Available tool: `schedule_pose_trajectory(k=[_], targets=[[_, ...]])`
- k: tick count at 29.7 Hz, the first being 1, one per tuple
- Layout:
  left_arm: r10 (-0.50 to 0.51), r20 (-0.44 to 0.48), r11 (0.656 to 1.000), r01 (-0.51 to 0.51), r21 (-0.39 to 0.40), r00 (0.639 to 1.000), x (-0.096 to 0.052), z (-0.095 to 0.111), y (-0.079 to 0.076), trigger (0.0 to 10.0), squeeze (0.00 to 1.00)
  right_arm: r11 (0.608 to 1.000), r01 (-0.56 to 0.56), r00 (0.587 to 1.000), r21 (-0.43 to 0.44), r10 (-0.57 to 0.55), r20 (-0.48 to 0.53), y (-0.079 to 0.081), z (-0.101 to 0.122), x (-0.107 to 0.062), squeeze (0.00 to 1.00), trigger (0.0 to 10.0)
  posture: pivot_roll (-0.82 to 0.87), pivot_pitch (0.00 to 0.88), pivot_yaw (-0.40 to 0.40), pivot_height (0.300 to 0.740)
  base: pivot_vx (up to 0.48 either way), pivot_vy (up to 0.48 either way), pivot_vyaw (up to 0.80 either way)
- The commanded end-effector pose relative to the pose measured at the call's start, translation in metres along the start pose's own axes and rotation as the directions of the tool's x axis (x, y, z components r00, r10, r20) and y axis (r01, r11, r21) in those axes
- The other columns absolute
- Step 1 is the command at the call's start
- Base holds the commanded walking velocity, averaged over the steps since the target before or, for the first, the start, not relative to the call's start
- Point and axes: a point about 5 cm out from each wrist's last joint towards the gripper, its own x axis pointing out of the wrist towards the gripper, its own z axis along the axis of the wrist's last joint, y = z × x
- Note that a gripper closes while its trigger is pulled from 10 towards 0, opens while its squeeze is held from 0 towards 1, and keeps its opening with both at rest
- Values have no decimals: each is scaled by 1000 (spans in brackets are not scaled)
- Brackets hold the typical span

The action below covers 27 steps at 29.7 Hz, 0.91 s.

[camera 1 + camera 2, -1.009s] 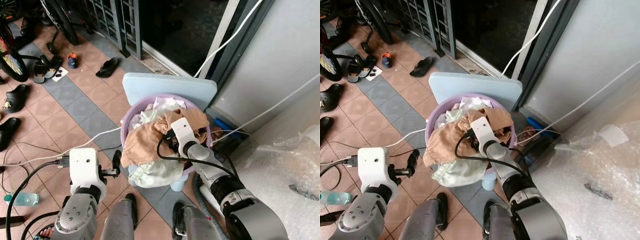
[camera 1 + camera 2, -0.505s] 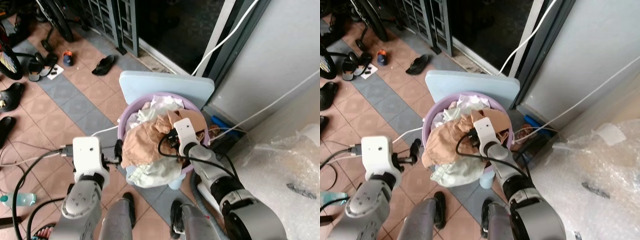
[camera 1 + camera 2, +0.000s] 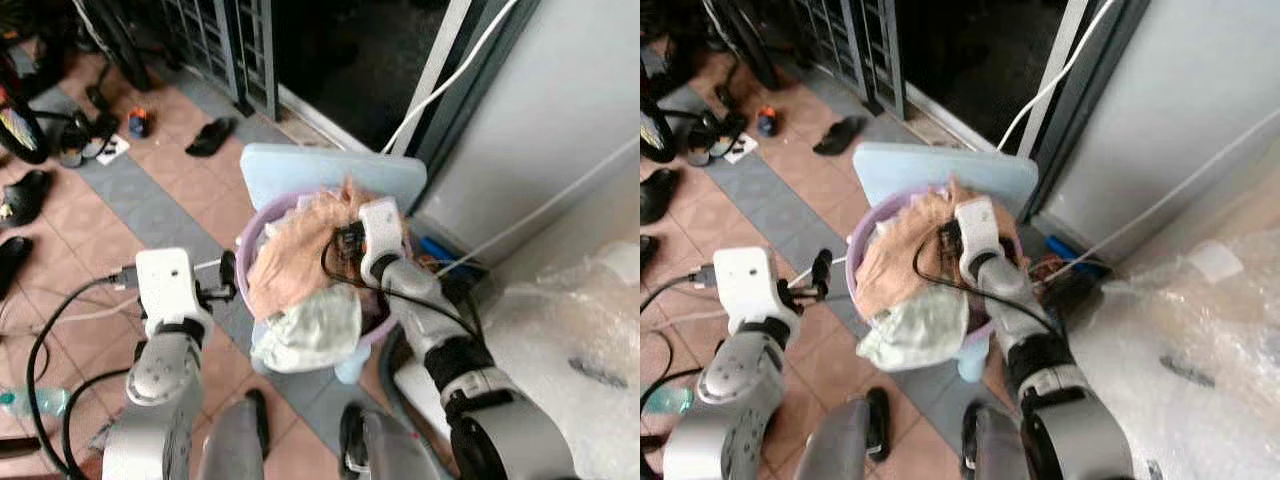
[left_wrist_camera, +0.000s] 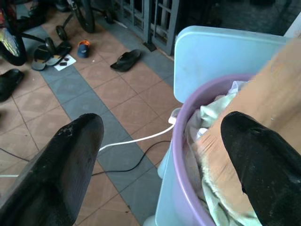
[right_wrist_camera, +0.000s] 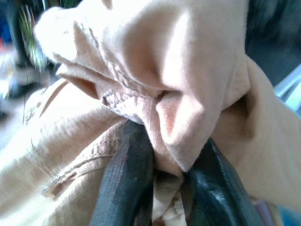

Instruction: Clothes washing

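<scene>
Head pair looks steeply down; wrist cameras sit close.
All share the purple basket (image 3: 250, 262); the right wrist presses against tan cloth (image 5: 188, 84).

**A home's tiled porch by the entry door**

I'm looking down at what I take for the porch of a house. Terracotta and grey floor tiles (image 3: 150, 205) run up to a dark sliding doorway (image 3: 350, 60) on the far side. Sandals (image 3: 212, 137) and shoes (image 3: 30, 192) lie scattered far left, beside bicycle wheels (image 3: 20, 125) and a metal gate (image 3: 225, 40). A purple laundry basket (image 4: 181, 136) stands near the door.
</scene>
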Motion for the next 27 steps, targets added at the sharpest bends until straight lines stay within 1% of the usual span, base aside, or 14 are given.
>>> schedule_pose_trajectory(k=[1,2,4,6,8,9,10,13,19,20,22,23,25,27], targets=[[26,-11,1000,-26,17,1000,1,-6,3,10000,0,1000,6,996,16,-7,85,3,18,-4,0,0,60,61,-37,740,0,0,0],[26,-11,1000,-26,17,1000,1,-6,3,10000,0,1000,6,996,16,-7,85,3,18,-4,0,0,60,61,-37,740,0,0,0],[10,0,1000,-10,19,1000,11,-5,-1,10000,0,998,46,984,51,-54,169,5,38,-16,0,0,41,48,-8,740,0,0,0],[-15,29,1000,15,17,999,20,2,-9,10000,0,997,55,970,51,-66,233,5,54,-28,0,0,31,27,7,740,0,0,0],[-15,29,1000,15,17,999,20,2,-9,10000,0,997,55,970,51,-66,233,5,54,-28,0,0,31,27,7,740,0,0,0],[-35,46,999,34,22,998,26,5,-14,10000,0,996,75,962,56,-87,259,0,62,-38,0,0,11,19,23,740,0,0,0],[-35,46,999,34,22,998,26,5,-14,10000,0,996,75,962,56,-87,259,0,62,-38,0,0,11,19,23,740,0,0,0],[-67,36,997,65,47,997,29,-2,-18,10000,0,986,151,955,72,-164,245,-15,59,-55,0,0,-17,0,50,740,0,0,0],[-92,36,994,90,54,995,31,-2,-22,10000,0,981,187,950,53,-194,244,-20,56,-59,0,0,-44,0,79,740,0,0,0],[-107,39,993,105,54,994,33,-2,-25,10000,0,979,198,949,44,-203,242,-20,57,-60,0,10000,-56,0,92,740,0,0,0],[-147,39,988,145,53,988,37,-2,-36,10000,0,975,222,948,32,-223,228,-22,58,-57,0,10000,-63,0,100,740,0,0,0],[-147,39,988,145,53,988,37,-2,-36,10000,0,975,222,948,32,-223,228,-22,58,-57,0,10000,-63,0,100,740,0,0,0],[-194,35,980,192,53,980,39,-3,-47,10000,0,973,228,949,39,-231,214,-21,58,-54,0,10000,-66,0,101,740,0,0,-641],[-204,38,978,202,52,978,39,-3,-50,10000,0,974,222,951,38,-225,210,-20,59,-53,0,10000,-64,0,98,740,0,0,-747]])
